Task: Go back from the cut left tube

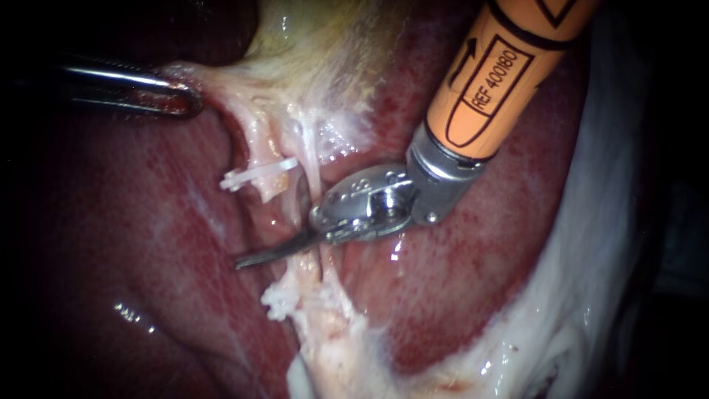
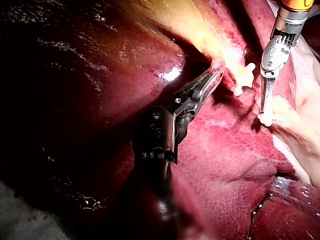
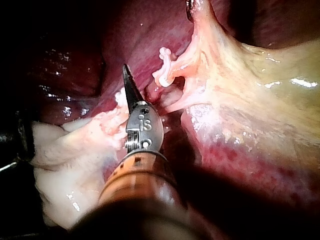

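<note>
Two instruments over the liver, a cut tube between them

In the endoscope view the gallbladder (image 1: 295, 44) lies on the liver (image 1: 111, 222), uppermost. The left instrument (image 1: 188, 100) comes in from the left, its jaws closed on the gallbladder's fringe. Below that fringe hangs the tube's upper stump (image 1: 267, 188) with the upper clip (image 1: 255, 175) across it. The lower stump (image 1: 314, 299) and lower clip (image 1: 279, 303) lie further down. The right instrument (image 1: 247, 258) enters from the upper right, its blades lying together and pointing left between the two clips.
</note>
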Robot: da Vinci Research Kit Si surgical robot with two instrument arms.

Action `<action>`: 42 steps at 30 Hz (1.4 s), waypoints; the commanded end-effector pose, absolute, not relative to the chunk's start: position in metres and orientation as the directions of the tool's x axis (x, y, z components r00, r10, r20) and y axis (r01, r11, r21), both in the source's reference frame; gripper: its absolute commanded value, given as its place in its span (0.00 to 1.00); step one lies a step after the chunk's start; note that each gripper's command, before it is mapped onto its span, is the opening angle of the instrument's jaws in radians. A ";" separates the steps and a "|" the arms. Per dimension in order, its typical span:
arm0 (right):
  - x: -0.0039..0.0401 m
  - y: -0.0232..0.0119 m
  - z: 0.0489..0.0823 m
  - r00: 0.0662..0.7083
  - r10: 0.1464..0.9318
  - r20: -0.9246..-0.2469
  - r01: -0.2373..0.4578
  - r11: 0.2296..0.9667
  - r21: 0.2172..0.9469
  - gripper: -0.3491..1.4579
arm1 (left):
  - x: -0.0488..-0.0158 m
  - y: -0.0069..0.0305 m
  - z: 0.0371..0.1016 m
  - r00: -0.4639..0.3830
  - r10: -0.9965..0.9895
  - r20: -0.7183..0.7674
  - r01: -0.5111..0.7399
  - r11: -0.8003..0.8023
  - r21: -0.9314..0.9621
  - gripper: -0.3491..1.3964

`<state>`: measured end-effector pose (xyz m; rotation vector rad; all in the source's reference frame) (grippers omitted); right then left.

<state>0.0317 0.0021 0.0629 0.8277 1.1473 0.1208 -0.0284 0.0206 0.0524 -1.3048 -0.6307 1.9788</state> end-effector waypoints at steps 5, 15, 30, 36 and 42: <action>0.0320 0.0020 0.0627 0.434 0.488 -0.758 0.299 0.716 0.632 0.71 | -0.0283 0.0206 0.0525 -0.271 0.755 -0.597 -0.270 -0.655 -0.706 0.00; 0.0320 0.0020 0.0626 0.416 0.507 -0.755 0.214 0.752 0.623 0.99 | -0.0282 0.0207 0.0527 -0.271 0.755 -0.597 -0.269 -0.655 -0.706 0.00; 0.0198 0.0009 0.0579 0.434 0.370 -0.821 -0.130 0.928 0.350 1.00 | -0.0282 0.0207 0.0531 -0.271 0.754 -0.598 -0.269 -0.656 -0.705 0.00; 0.0145 0.0021 0.0574 0.546 0.317 -0.775 -0.173 0.949 0.266 1.00 | -0.0282 0.0206 0.0531 -0.271 0.754 -0.598 -0.270 -0.656 -0.705 0.00; 0.0119 0.0036 0.0570 0.579 0.335 -0.743 -0.201 0.942 0.268 1.00 | -0.0284 0.0204 0.0533 -0.271 0.753 -0.599 -0.271 -0.657 -0.703 0.00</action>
